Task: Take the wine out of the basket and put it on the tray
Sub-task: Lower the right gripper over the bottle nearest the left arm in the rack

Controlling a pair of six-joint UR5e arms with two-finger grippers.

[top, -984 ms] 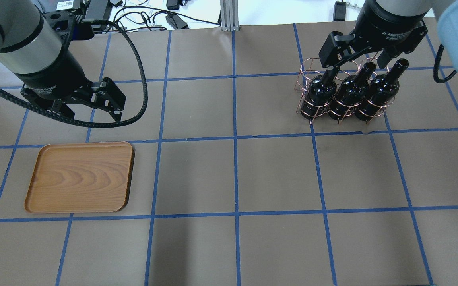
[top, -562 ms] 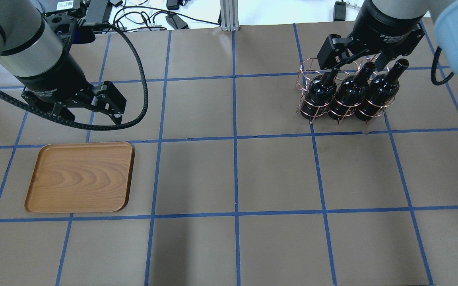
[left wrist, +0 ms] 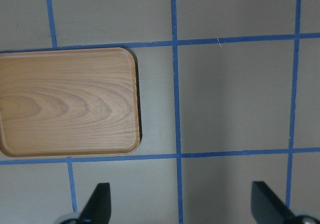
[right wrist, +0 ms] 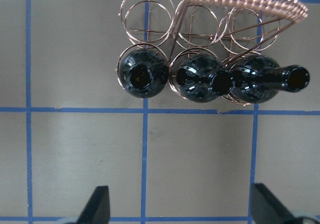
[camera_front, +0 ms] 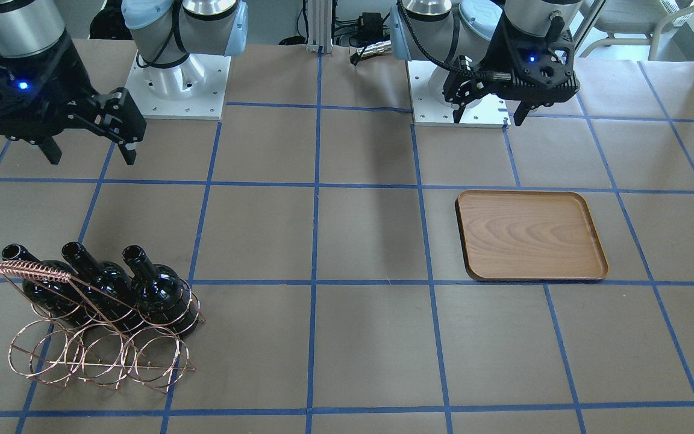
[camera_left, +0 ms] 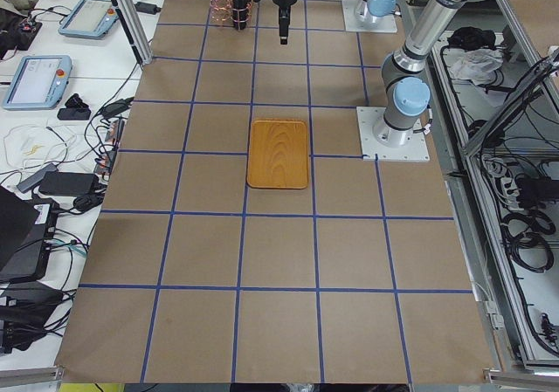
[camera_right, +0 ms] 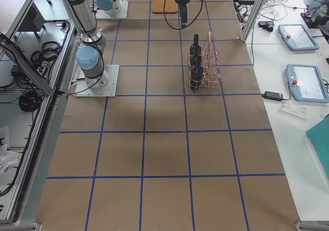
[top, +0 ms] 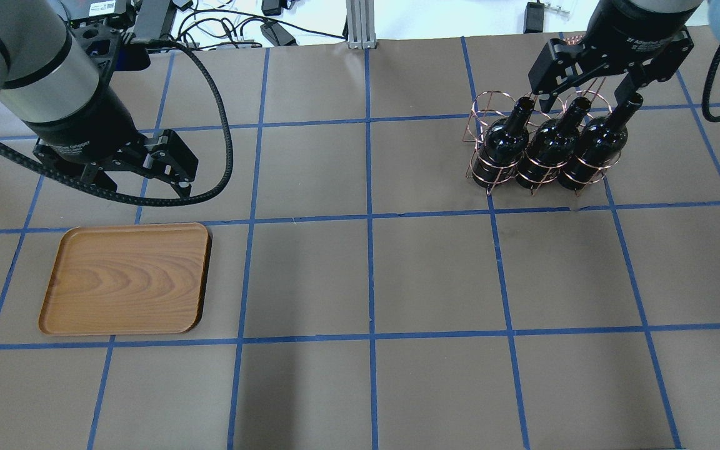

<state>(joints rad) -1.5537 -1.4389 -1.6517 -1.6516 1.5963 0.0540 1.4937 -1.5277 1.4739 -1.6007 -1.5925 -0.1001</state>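
- Stock, wine: three alike, none taken. The inner bottle (top: 501, 149), middle bottle (top: 545, 153) and outer bottle (top: 589, 153) stand upright, side by side and touching or nearly so.
- Holder: the basket (camera_front: 103, 361) is on the robot's right side of the bench (top: 435, 269). All three bottles fill the row of rings nearer the robot. The far row of rings holds nothing. The coiled handle runs along the top.
- Destination: the tray (top: 125, 278) lies flat on the robot's left side, well apart from the basket, with nothing on it.
- Right hand (camera_front: 92, 158): fingers spread wide, nothing between them. It hangs above the bench on the robot's side of the bottles and touches none. Its wrist view shows the bottle mouths ahead of the fingertips, not between them.
- Left hand (camera_front: 488, 119): fingers likewise spread and empty. It hovers over bare bench near the tray's robot-side edge, with the tray off to one side in its wrist view.
- Progress, judged: no part of the transfer is done, since no bottle is gripped, lifted or moved.
- Outstanding, judged: bring the right hand onto one neck, close, draw the bottle up out of its ring, carry it across and stand it on the tray. Given how far apart basket and tray are, a pass to the left hand may be needed.
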